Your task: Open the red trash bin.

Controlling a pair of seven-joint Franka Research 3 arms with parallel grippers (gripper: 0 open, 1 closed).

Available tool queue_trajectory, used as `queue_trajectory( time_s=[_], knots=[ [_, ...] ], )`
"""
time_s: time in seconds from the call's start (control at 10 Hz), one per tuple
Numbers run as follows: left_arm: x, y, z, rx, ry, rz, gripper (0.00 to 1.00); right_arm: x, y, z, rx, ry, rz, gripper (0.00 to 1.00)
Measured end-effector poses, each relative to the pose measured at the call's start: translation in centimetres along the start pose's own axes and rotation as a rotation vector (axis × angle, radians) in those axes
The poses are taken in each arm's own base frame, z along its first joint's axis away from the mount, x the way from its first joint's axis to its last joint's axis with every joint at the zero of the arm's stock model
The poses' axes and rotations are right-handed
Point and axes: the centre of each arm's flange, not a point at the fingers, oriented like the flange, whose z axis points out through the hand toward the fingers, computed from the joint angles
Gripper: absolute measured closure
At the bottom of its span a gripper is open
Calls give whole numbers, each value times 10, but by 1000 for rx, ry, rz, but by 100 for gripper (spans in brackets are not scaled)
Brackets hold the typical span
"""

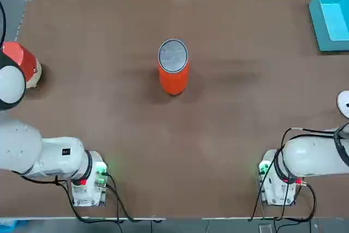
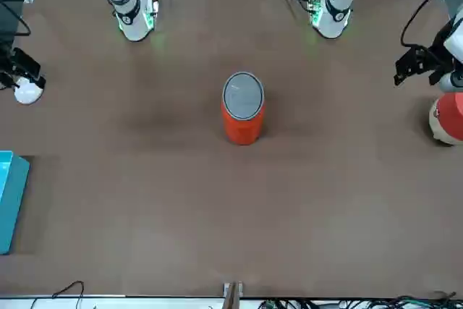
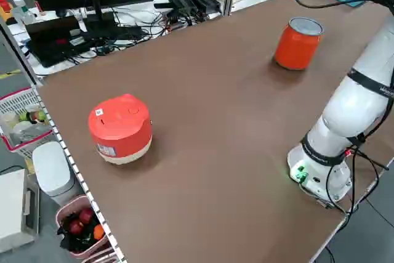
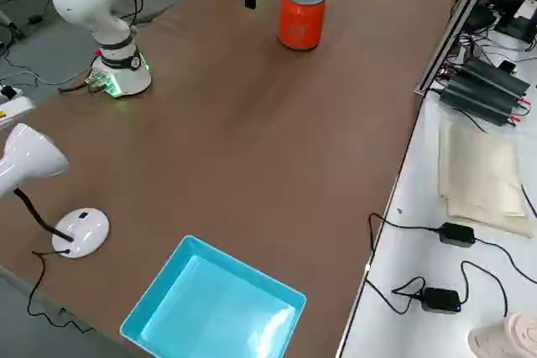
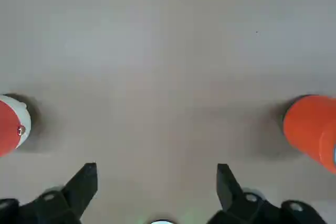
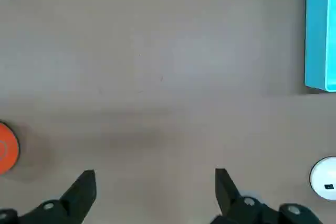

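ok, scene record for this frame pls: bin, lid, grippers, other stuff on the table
bin: red trash bin, upright, mid-table
lid: grey, shut
left gripper: open, empty, raised at the table's left edge, far from the bin
right gripper: open, empty, raised at the right edge, far from the bin
other: red-and-cream domed object at left edge; blue box in far right corner; white round base at right edge

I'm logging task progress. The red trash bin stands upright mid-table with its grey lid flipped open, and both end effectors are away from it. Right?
Not quite: the grey lid is shut, lying flat on top of the red trash bin, as the top view shows. The rest holds: the bin stands upright mid-table, and the left end effector and right end effector are both away from it, open over bare table.
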Motion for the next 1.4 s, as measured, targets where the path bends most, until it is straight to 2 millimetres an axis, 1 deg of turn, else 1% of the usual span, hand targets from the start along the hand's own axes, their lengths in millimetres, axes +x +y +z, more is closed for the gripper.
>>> queue_trajectory(
  time_s=[0.4, 0.5, 0.6, 0.7, 0.8, 0.9, 1.0, 1.1, 1.2, 1.3, 1.4],
  knots=[
    [-1, 3, -2, 0, 3, 2, 0, 0, 0, 0, 0, 0, 0, 0],
    [-1, 7, -2, -6, 3, -1, 0, 0, -1, 0, 4, 0, 3, 0],
    [-2, 17, -1, -21, 0, -5, 0, 0, -5, 0, 21, 0, 19, 0],
    [-3, 32, 0, -35, -5, 0, 0, 0, -15, 0, 43, 0, 51, 0],
    [-5, 53, 3, -37, -11, 13, 0, 0, -35, 0, 55, -1, 82, 0],
    [-8, 73, 5, -37, -18, 0, 2, -1, -63, 1, 62, 2, 112, 0],
    [-11, 94, 9, -36, -28, -51, 3, -3, -92, 1, 66, 10, 147, 1],
    [-14, 119, 16, -34, -37, -119, 11, -7, -121, 5, 71, 12, 181, 2],
    [-17, 146, 28, -30, -53, -217, 17, -11, -147, 12, 73, 7, 210, 5],
    [-20, 168, 43, -20, -76, -346, 19, -17, -170, 17, 74, -1, 235, 6],
    [-21, 185, 57, -10, -97, -476, 20, -23, -191, 21, 74, -8, 257, 15]
  ],
)
